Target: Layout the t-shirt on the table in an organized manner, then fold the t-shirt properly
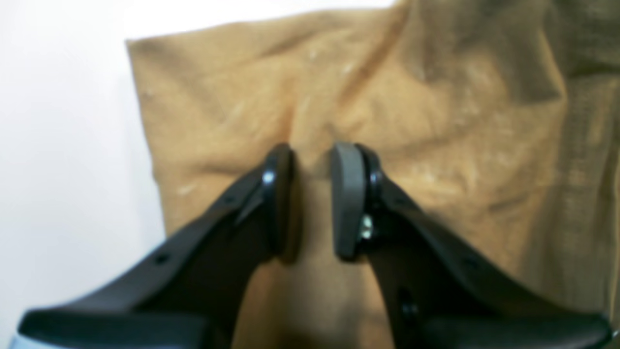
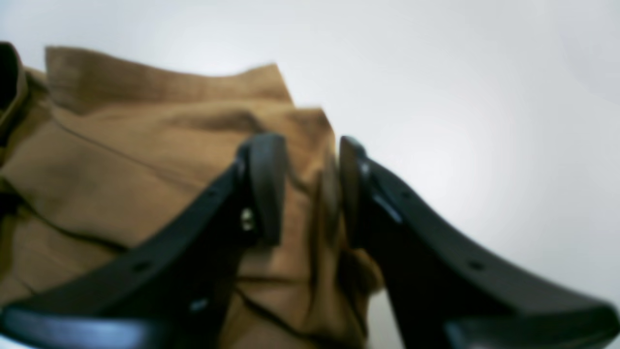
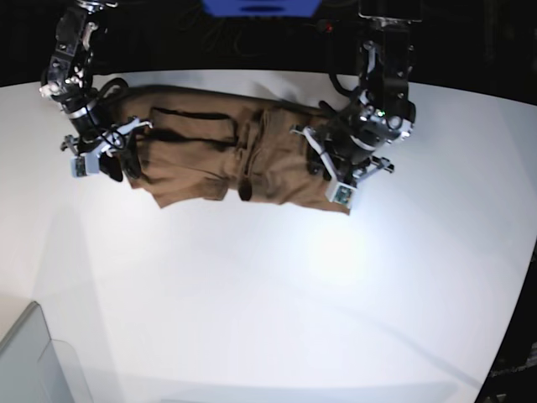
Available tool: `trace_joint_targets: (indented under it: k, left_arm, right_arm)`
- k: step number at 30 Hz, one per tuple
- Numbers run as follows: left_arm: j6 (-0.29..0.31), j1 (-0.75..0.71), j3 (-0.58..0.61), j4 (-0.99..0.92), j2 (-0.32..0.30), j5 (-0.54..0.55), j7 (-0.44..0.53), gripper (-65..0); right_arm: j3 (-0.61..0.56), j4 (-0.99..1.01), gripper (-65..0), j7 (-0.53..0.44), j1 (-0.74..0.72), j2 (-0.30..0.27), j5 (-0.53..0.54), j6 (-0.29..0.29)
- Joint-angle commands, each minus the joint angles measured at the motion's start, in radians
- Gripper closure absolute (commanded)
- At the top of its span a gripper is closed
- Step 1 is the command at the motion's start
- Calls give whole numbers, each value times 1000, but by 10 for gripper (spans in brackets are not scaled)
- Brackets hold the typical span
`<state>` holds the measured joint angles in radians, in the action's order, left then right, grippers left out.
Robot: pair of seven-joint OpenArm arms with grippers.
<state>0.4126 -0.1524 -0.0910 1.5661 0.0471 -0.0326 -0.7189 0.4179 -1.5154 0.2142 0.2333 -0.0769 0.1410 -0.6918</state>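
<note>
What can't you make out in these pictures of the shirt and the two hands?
Brown fabric t-shirt: underside, hidden by its upper layers, base view.
Black left hand: fingertip contact with the fabric, blurred, left wrist view.
Grey bin corner: the rest, cut off by the base view's edge.

A tan-brown t-shirt point(image 3: 289, 159) is seen bunched and creased, its folds spread unevenly across the white table point(image 3: 277, 294).

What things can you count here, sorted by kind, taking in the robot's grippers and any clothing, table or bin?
Grippers: 2, the left gripper and the right gripper
T-shirts: 1, the brown t-shirt
Tables: 1, the white table
Bins: 1, the grey bin, only partly in view
Total: 5
</note>
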Motion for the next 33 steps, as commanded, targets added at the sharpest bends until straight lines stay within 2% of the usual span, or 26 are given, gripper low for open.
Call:
trace_joint_targets:
  k: [1, 3, 8, 12, 14, 17, 20, 29, 33]
  left_arm:
    - [-1, -11, 0, -10, -2, -17, -44, -149]
    - [-1, -17, 0, -16, -2, -17, -44, -149]
    - [-1, -20, 0, -17, -3, -17, -44, -149]
    - [-1, -36, 0, -17, -3, -17, -44, -149]
    - [-1, -39, 0, -17, -3, -17, -44, -149]
    - [-1, -39, 0, -17, -3, -17, -44, -149]
    - [-1, -40, 0, -17, -3, -17, -44, -149]
    - [-1, -48, 0, -17, -3, -17, -44, -149]
    - [-1, -60, 0, -16, -3, -17, -44, -149]
  right_arm:
    - [12, -44, -248, -31, 11, -5, 21, -6]
    - [39, -90, -277, -31, 30, 6, 24, -6]
    - [134, -135, -338, -31, 39, 76, 22, -6]
    - [121, -133, -369, 12, 30, 81, 22, -6]
    - [69, -135, -375, 83, -4, 71, 21, -6]
    - [-15, -123, -380, 232, -76, 24, 19, -6]
    - [-52, -110, -380, 324, -145, 13, 19, -6]
    - [-57, 60, -380, 340, -257, 12, 19, -6]
    - [-83, 146, -378, 339, -291, -8, 19, -6]
